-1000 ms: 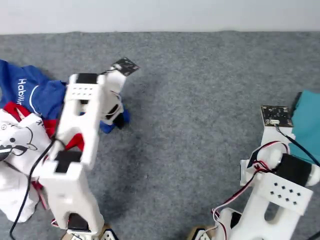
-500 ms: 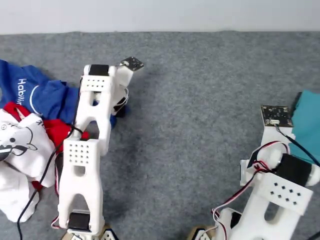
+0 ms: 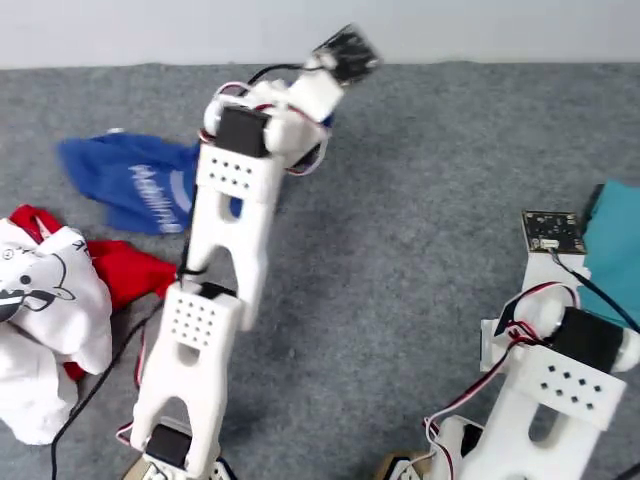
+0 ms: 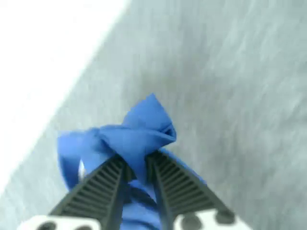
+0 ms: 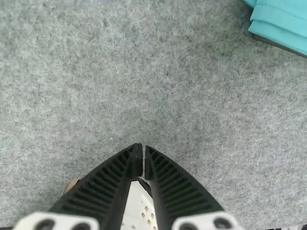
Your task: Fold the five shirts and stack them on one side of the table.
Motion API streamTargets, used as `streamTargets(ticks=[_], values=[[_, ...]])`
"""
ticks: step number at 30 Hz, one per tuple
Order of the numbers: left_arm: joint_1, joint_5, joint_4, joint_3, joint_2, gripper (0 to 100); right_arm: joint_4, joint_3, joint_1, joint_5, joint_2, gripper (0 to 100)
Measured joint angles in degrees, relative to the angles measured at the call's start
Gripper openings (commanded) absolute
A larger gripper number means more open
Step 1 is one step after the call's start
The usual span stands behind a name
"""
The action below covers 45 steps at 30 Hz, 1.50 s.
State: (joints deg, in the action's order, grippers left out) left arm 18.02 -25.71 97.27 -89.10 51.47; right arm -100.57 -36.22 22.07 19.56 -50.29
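high view: your left arm [image 3: 235, 200] is stretched toward the far edge of the grey table [image 3: 420, 200], and the blue shirt [image 3: 140, 185] trails from under it onto the table. white shirt [image 3: 40, 290] and red shirt [image 3: 125, 270] lie heaped nearby. teal shirt [image 3: 615, 250] is beside your right arm [image 3: 550, 380].

left wrist view: left gripper [image 4: 136, 163] fingers are clamped on a fold of the blue shirt. the cloth bunches just past the tips.

right wrist view: right gripper [image 5: 143, 149] fingers are together, tips touching, over bare table. the teal shirt lies well past the tips, off to one side.
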Motion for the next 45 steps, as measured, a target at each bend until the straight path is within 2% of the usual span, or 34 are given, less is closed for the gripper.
streamTargets(ticks=[7,12,16,21,24,28,33,37,45], values=[[12.9,0.0,-8.9,-4.2,-8.6,1,0.0,0.0,0.0,0.0,0.0,0.9],[18.6,-0.2,-7.9,-4.3,-14.7,1,0.0,0.0,0.0,0.0,0.0,0.9],[16.4,0.3,0.4,-4.0,-15.6,1,0.0,0.0,0.0,0.0,0.0,0.9],[6.0,5.8,2.1,2.0,-17.4,1,0.0,-0.7,0.0,0.0,-0.1,0.9],[0.7,6.3,2.1,11.5,-21.4,1,0.4,-2.4,0.0,0.0,-0.1,0.9],[-3.3,5.5,2.1,30.7,-27.7,1,0.5,-4.0,-0.3,0.0,-0.1,0.9],[-5.5,-1.7,2.1,57.8,-37.9,1,0.7,-4.0,-4.4,0.0,-0.1,0.9],[-7.7,-4.0,2.0,76.1,-47.1,1,1.0,-4.0,-8.7,0.0,-0.1,0.9],[-21.3,-12.7,-4.8,102.9,-61.4,3,1.0,-4.0,-9.8,0.0,-0.1,0.9]])
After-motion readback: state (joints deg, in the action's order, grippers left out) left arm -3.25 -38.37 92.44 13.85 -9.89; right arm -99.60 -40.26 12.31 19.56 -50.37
